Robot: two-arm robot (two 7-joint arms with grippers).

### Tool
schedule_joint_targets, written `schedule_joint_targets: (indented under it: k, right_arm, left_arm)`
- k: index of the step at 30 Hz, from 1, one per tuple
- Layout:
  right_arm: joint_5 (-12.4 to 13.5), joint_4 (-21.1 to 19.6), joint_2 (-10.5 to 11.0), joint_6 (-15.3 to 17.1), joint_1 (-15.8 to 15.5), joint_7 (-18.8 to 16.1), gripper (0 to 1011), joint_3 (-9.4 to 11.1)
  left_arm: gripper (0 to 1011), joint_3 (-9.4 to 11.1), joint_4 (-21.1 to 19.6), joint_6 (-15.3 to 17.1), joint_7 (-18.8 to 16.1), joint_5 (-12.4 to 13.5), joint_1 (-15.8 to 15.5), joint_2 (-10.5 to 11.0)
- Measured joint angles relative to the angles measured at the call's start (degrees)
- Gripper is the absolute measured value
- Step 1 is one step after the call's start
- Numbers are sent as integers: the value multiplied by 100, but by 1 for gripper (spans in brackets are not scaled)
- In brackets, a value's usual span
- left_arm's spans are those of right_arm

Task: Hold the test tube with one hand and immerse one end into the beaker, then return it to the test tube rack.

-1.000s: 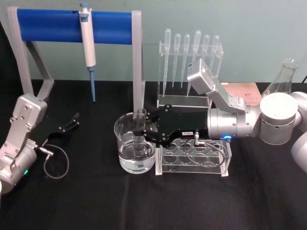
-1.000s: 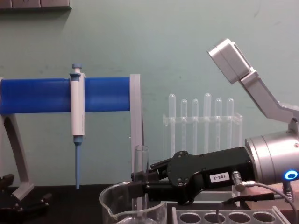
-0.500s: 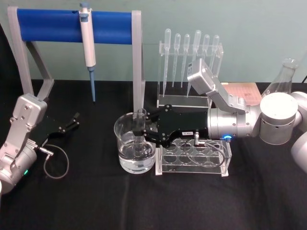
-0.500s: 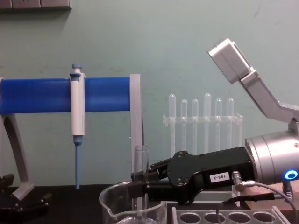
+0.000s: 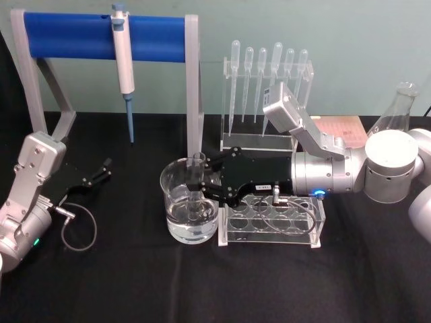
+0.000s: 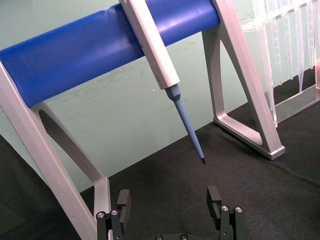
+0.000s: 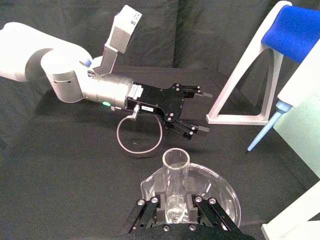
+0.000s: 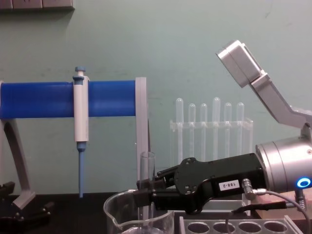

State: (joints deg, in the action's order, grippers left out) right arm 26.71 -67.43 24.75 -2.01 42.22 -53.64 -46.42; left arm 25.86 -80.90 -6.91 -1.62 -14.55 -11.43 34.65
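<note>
test tube (image 5: 196,165): clear glass, upright, lower end inside beaker, rim above it | beaker (image 5: 170,194): wide, clear, some liquid, on surface just left of test tube rack (image 5: 316,225) | right end effector (image 5: 200,187): black, clamped on the tube, reaching over the rack

The right gripper (image 5: 198,183) clamps; left gripper (image 5: 99,173) rests spread.

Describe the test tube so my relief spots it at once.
Find the blue-barred stand; the beaker sits by its right post. The test tube stands upright in it, gripped by the right gripper: plain open rim, unlike the bulb-topped pipettes behind.
</note>
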Motion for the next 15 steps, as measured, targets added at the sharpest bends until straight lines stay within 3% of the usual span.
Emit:
schedule_joint_targets:
  k: [15]
  right_arm:
    - [0,1,0,0,0,0,233,0]
  left_arm:
    - [1000,0,0,0,0,0,0,0]
